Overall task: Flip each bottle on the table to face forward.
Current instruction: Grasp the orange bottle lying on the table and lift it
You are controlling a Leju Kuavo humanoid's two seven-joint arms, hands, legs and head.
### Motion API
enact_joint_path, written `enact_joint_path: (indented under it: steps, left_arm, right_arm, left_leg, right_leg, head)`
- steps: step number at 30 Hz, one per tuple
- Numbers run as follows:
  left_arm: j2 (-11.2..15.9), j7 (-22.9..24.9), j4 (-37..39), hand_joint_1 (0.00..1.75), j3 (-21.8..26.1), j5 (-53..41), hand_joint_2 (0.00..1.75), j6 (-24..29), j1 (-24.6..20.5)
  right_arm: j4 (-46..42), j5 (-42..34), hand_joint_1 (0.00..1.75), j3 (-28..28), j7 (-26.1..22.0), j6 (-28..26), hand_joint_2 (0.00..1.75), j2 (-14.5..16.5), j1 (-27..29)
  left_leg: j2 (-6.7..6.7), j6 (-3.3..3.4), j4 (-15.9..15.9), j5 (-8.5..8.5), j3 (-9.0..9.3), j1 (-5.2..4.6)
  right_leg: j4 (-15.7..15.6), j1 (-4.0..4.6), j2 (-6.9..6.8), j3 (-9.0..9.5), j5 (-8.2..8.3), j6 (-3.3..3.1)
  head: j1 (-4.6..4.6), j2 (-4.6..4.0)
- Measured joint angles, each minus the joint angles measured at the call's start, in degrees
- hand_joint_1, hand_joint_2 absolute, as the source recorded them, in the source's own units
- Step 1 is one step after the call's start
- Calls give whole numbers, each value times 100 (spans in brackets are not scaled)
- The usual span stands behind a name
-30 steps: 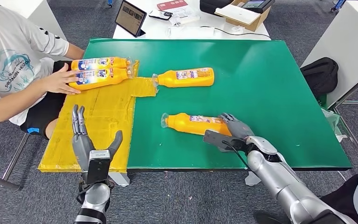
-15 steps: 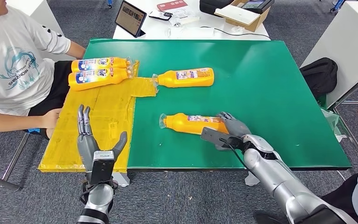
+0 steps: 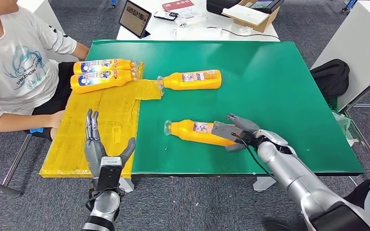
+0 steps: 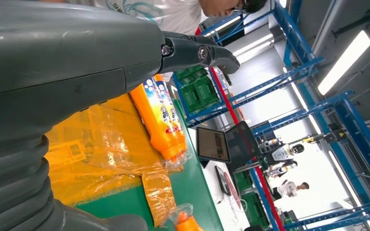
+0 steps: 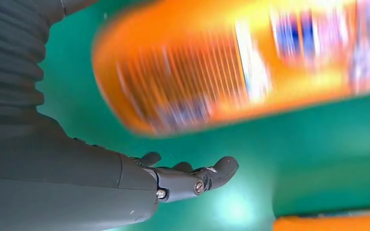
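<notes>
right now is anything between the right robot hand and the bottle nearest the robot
Nothing visible stands between them. The right robot hand is already at the base end of the nearest bottle, with its fingers and thumb on either side of that end. The green table around the bottle is bare; the other bottle on the green lies farther back.

Shirt print: the person's white T-shirt point(image 3: 24, 62) is carrying a teal drawing. Under it a line of small capitals is reading like "SHIKANOIN HEIZOU", but I am not sure of every letter.
Two bottles point(image 3: 103, 74) on the yellow sheet point(image 3: 101, 120): each is showing a blue and white label with a big logo. The letters are not coming out clearly, also in the left wrist view.
Far bottle point(image 3: 191, 80): its white label is carrying small print, too small to read.
Near bottle point(image 3: 200, 131): the right wrist view is showing its label blurred, so no word is readable.
Tablet point(image 3: 135, 18): the screen is showing dark tiles, no readable text.
</notes>
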Motion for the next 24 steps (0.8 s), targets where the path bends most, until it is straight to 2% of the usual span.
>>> enact_joint_path:
  steps: [13, 24]
  left_arm:
    - [2, 0, 94, 0, -161, 230, 175, 0, -22]
    - [2, 0, 465, 0, -475, 435, 175, 0, -164]
  right_arm:
    - [-135, -370, 0, 293, 75, 278, 175, -144, -210]
    - [640, -212, 0, 884, 8, 134, 175, 318, -261]
  left_leg:
    - [-1, 0, 0, 0, -2, 0]
    - [5, -1, 0, -1, 6, 3]
  right_leg:
    - [0, 0, -1, -1, -1, 0]
    - [-1, 2, 4, -1, -1, -1]
  head:
    - [1, 0]
    - [0, 0]
